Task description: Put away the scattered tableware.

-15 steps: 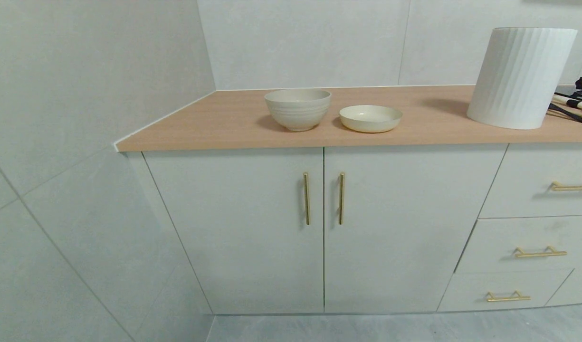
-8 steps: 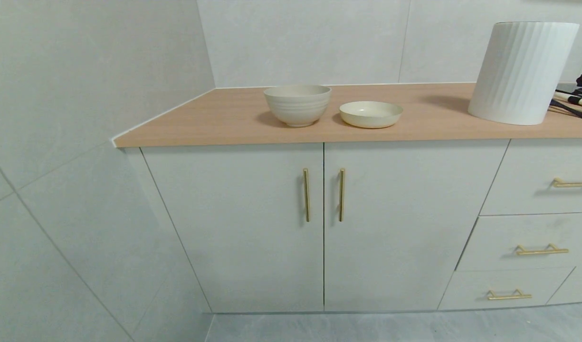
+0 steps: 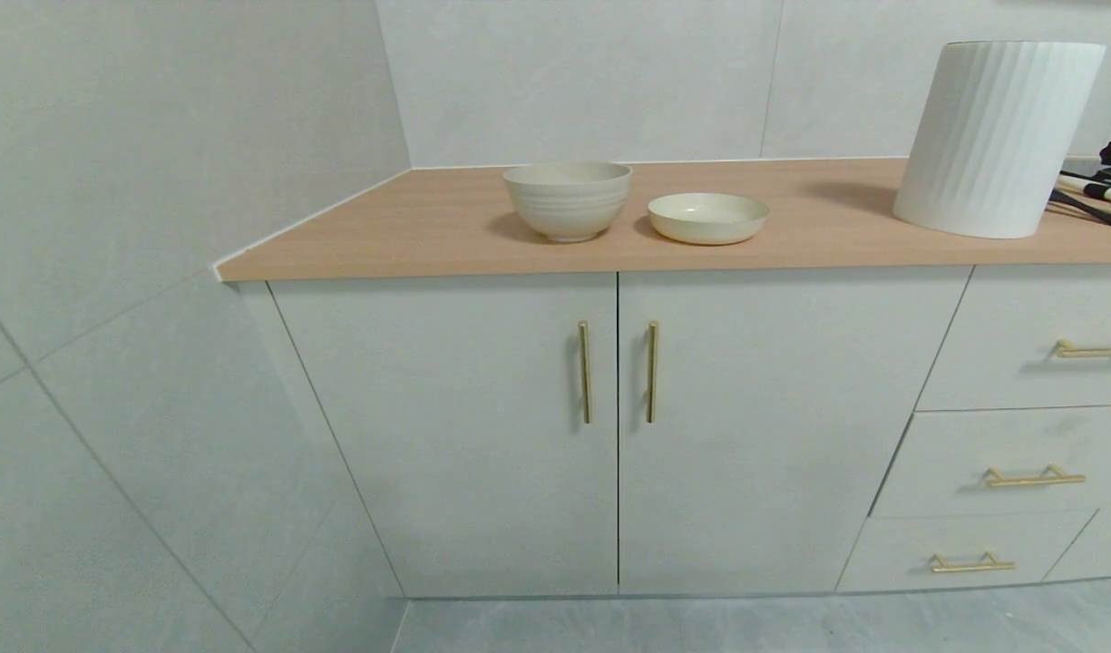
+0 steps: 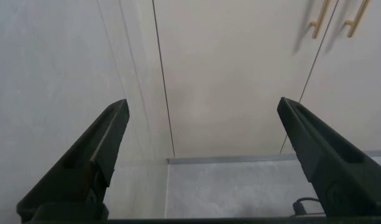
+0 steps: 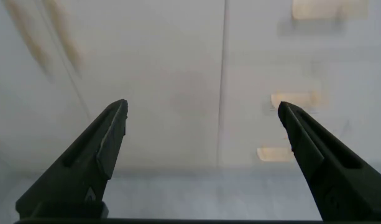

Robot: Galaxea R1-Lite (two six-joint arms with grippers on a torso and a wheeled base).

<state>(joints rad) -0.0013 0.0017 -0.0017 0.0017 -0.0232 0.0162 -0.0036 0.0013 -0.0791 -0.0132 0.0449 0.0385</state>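
A deep ribbed beige bowl (image 3: 568, 199) stands on the wooden countertop (image 3: 410, 231), with a shallow cream dish (image 3: 707, 218) just to its right. Both are upright and empty as far as I can see. Low down, my left gripper (image 4: 202, 118) hangs open in front of the cabinet's left door and the floor. My right gripper (image 5: 202, 118) is open too, facing the cabinet front and the drawers. Nothing lies between either pair of fingers.
A tall white fluted container (image 3: 999, 136) stands at the counter's right, with dark-handled utensils (image 3: 1095, 195) beyond it. Below are two closed cabinet doors with gold handles (image 3: 618, 372) and a stack of drawers (image 3: 1027, 408). A tiled wall (image 3: 156, 272) closes off the left.
Between one second and half a second ago the whole head view shifted slightly, so the camera moved. Since then only my right gripper has moved.
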